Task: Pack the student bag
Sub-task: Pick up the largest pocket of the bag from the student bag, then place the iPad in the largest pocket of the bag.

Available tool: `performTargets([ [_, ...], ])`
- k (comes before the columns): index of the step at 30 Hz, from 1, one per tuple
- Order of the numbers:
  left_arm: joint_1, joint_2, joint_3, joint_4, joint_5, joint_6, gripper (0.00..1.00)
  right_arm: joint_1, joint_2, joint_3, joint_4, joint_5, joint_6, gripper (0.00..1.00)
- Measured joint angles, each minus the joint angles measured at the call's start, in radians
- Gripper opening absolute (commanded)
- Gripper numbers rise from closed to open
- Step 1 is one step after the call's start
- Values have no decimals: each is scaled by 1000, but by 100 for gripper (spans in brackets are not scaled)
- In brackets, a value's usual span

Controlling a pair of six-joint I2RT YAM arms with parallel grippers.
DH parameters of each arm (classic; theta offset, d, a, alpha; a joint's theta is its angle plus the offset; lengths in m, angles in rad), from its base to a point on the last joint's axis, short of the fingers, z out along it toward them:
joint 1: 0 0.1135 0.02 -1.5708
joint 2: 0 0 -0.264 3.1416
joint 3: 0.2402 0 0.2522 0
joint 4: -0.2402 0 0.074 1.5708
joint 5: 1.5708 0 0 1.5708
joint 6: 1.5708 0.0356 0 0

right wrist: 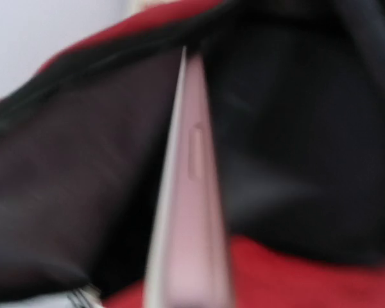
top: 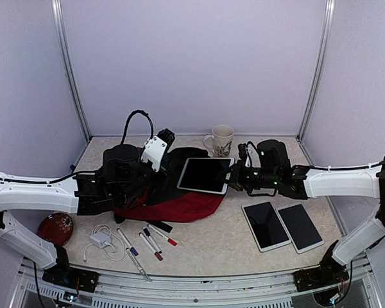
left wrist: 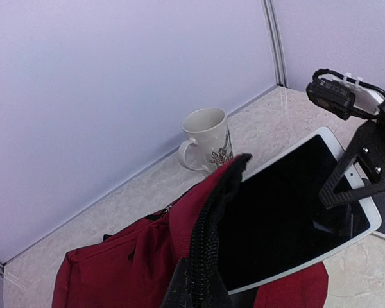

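Left wrist view: my left gripper (left wrist: 194, 292), at 6 o'clock of the frame, is closed narrowly on the black zipper edge of the student bag (left wrist: 125, 269) and holds that flap raised; the flap's tip points to 1 o'clock; behind it a tablet (left wrist: 289, 205) lies tilted, dark screen up, its near end hidden by the flap; my right gripper (left wrist: 350, 183), at 3 o'clock, is clamped over the tablet's far short edge; a white mug (left wrist: 205, 138) stands upright at 12 o'clock on the table (left wrist: 83, 224), near the back wall.

Top external view: the student bag lies centre-left on the table, its dark-red fabric spread toward 5 o'clock and its black parts under my left arm; the tablet juts from the bag's right side toward 3 o'clock; the mug stands at 1 o'clock of the bag, apart from it; a second tablet (top: 266, 224) and a third tablet (top: 299, 226) lie side by side, screens up, at 4 o'clock of the bag; several markers (top: 151, 242) lie scattered at 6 o'clock, near the bag's edge; a white charger (top: 101, 239) with its cable lies at 7 o'clock; a red round dish (top: 54, 228) lies at 8 o'clock.

Right wrist view (blurred): the tablet is seen edge-on, running from 12 to 6 o'clock; the bag's dark lining lies on both sides of it, with red fabric at 5 and 11 o'clock; from this view alone I cannot tell the grip.
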Motion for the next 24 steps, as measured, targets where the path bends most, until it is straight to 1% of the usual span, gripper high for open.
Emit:
performTargets([
  [7, -1, 0, -31, 52, 1, 22, 0, 0, 112, 121, 133, -8, 48, 0],
  [13, 7, 0, -37, 60, -2, 47, 0, 6, 325, 252, 169, -42, 80, 0],
  [16, 20, 0, -44, 63, -3, 64, 0, 27, 406, 314, 170, -50, 91, 0],
  [24, 53, -3, -46, 117, 32, 105, 0, 68, 533, 333, 176, -65, 140, 0],
])
